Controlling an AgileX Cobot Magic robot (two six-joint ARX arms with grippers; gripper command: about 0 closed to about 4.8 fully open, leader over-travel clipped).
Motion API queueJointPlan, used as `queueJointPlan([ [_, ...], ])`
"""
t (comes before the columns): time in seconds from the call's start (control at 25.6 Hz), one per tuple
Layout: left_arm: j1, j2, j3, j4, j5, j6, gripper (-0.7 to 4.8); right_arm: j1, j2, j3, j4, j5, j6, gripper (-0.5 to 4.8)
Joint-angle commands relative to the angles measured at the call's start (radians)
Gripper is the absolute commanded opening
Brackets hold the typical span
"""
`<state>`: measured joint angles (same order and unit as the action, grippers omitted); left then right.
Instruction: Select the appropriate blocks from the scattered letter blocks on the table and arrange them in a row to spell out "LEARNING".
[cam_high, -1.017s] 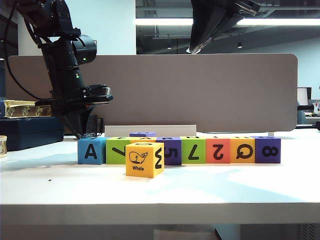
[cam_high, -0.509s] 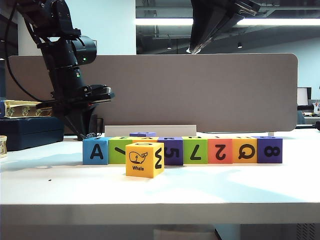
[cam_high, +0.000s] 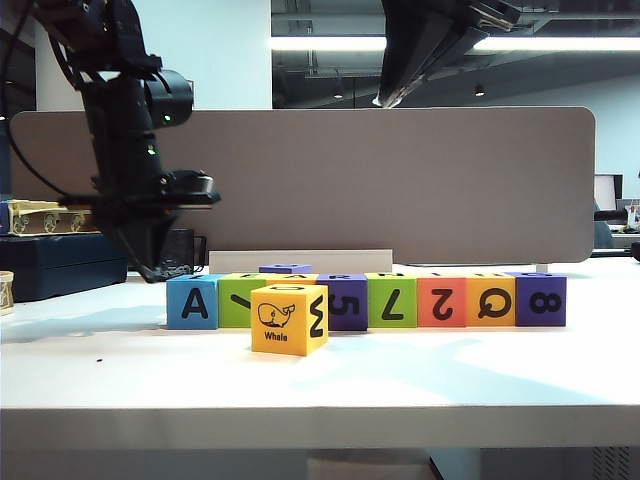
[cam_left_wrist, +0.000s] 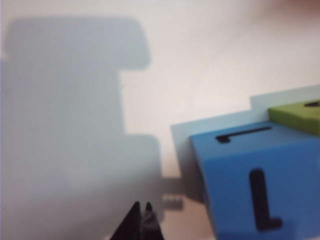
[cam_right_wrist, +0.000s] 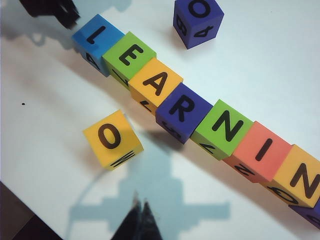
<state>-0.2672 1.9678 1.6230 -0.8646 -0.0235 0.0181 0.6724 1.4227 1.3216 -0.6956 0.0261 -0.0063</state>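
Observation:
The letter blocks stand in a touching row on the white table (cam_high: 420, 375), from the blue block (cam_high: 192, 303) to the purple one (cam_high: 540, 299). From above, their tops read L (cam_right_wrist: 97, 37), E (cam_right_wrist: 130, 55), A (cam_right_wrist: 155, 82), R (cam_right_wrist: 182, 110), N (cam_right_wrist: 225, 127), I (cam_right_wrist: 262, 150), N (cam_right_wrist: 300, 175); the last block is cut off by the frame edge. My left gripper (cam_high: 150, 268) is shut and empty, low over the table just beyond the blue block (cam_left_wrist: 260, 185). High over the row hangs my right gripper (cam_high: 385, 98), shut and empty.
A yellow whale block (cam_high: 289, 319) sits in front of the row, its top showing O (cam_right_wrist: 112, 137). A loose purple block (cam_right_wrist: 197, 20) lies behind the row. A grey padded panel (cam_high: 400, 180) stands along the back, and a dark case (cam_high: 60, 265) is at the far left.
The whole row slid a little to the right, the blue end block most visibly. My left gripper followed it, then drew back slightly to the left. The right arm stayed still.

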Motion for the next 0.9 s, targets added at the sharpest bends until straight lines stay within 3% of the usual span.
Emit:
queueJointPlan([
  [0.04, -0.002, -0.085, 0.025, -0.013, 0.051, 0.032, -0.06, -0.016, -0.019, 0.027, -0.039, 0.025, -0.021, -0.01],
  [0.23, -0.008, -0.159, 0.04, -0.013, 0.204, 0.03, -0.06, -0.033, -0.021, 0.093, -0.117, 0.054, -0.025, -0.01],
  [0.39, -0.069, -0.239, 0.046, -0.025, 0.341, 0.043, -0.06, -0.037, -0.028, 0.131, -0.178, 0.054, -0.025, -0.02],
  [0.66, -0.207, -0.278, 0.045, -0.002, 0.334, 0.107, -0.06, -0.037, -0.032, 0.131, -0.195, 0.053, -0.025, -0.01],
  [0.9, -0.233, -0.277, 0.043, -0.003, 0.338, 0.105, -0.06, -0.037, -0.032, 0.131, -0.2, 0.054, -0.025, -0.01],
])
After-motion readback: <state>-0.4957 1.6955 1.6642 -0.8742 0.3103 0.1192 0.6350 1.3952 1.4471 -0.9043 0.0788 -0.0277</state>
